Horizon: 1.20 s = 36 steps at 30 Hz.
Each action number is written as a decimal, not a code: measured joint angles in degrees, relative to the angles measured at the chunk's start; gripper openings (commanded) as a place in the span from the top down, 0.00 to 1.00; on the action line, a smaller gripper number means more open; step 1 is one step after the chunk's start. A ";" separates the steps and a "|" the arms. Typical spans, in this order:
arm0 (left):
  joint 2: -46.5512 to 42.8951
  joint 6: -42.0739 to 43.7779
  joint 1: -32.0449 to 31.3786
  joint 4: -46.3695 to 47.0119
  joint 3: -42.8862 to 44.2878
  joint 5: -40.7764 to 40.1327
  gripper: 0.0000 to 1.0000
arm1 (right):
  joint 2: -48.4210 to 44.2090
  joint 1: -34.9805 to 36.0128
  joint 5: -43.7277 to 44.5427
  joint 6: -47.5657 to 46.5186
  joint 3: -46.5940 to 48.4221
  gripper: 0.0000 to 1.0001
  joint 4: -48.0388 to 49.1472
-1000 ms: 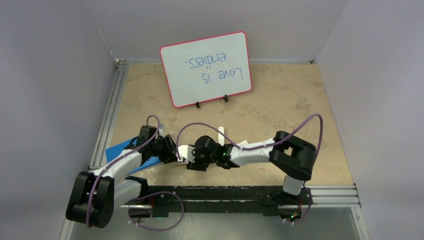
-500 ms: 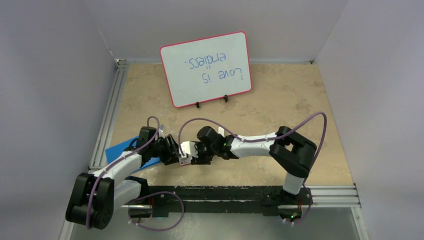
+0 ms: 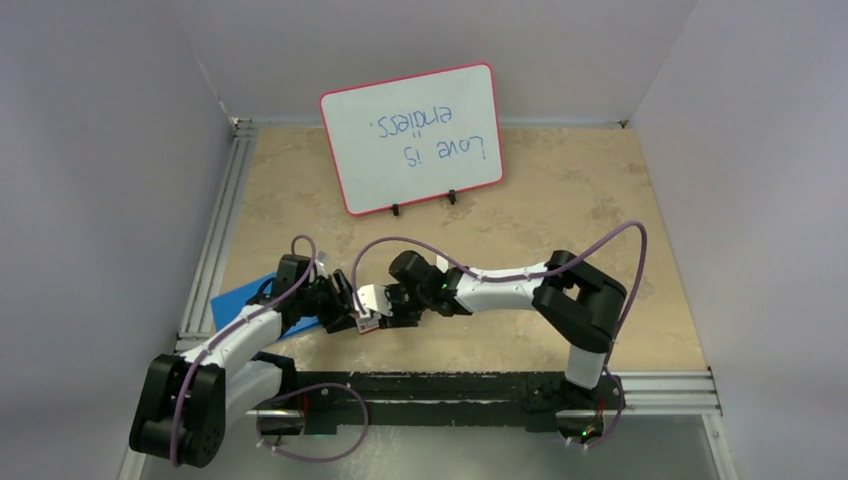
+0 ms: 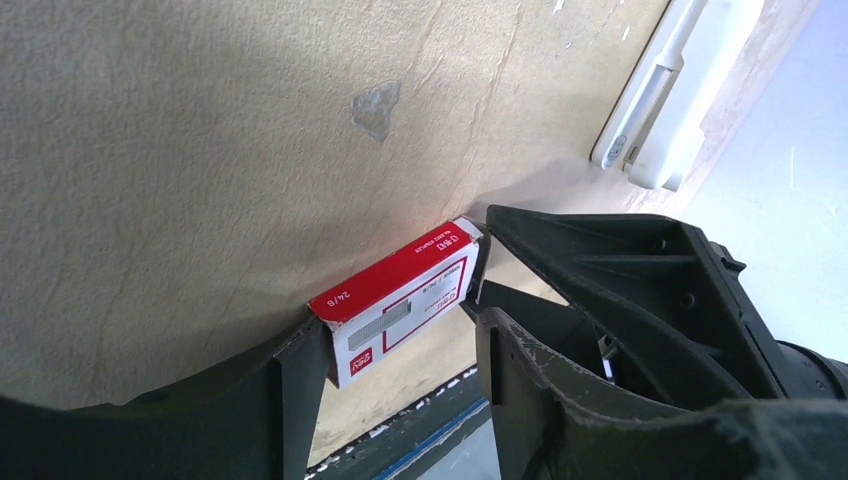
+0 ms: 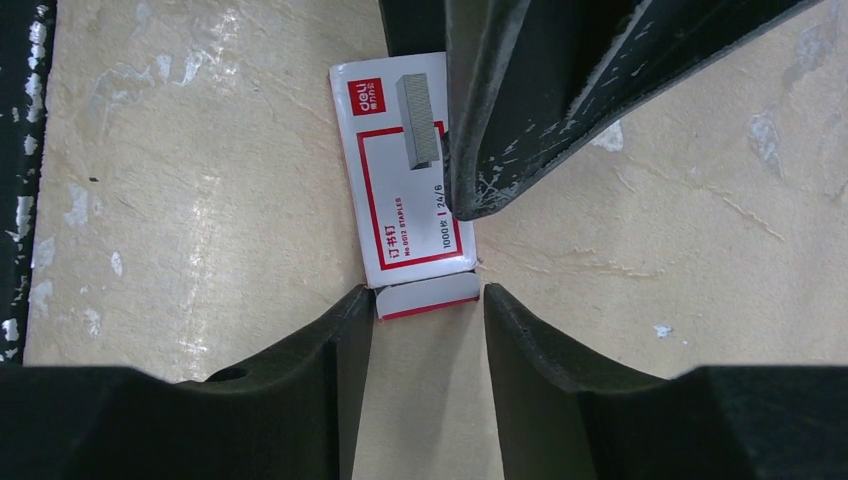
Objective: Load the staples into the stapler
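The right gripper [image 5: 425, 298] has swung in and narrowed around the end flap of the red staples box [image 5: 405, 170] on the table [image 4: 150, 150]. The left gripper [image 4: 397, 335], astride the box, eases wider. I cannot tell whether either of the 2 truly pinches it. It looks like a handover before opening; the stapler [image 4: 660, 90] lies apart.

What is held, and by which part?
The staple box, by its flap end, between the fingers of the right hand. Whether the left hand also grips it cannot be told.
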 measured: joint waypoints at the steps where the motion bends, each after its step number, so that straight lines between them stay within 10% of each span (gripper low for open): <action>1: -0.02 -0.02 -0.04 0.00 0.00 0.00 0.43 | 0.09 0.00 -0.39 -0.17 0.09 0.53 -0.22; 22: -0.50 -0.44 -0.09 -1.73 0.37 -0.02 0.44 | 1.55 -0.17 -3.56 -2.58 2.89 0.71 -4.98; 36: -0.50 -0.42 -0.20 -2.32 0.33 0.94 0.41 | 1.31 -1.42 -3.89 -1.70 2.62 0.45 -5.16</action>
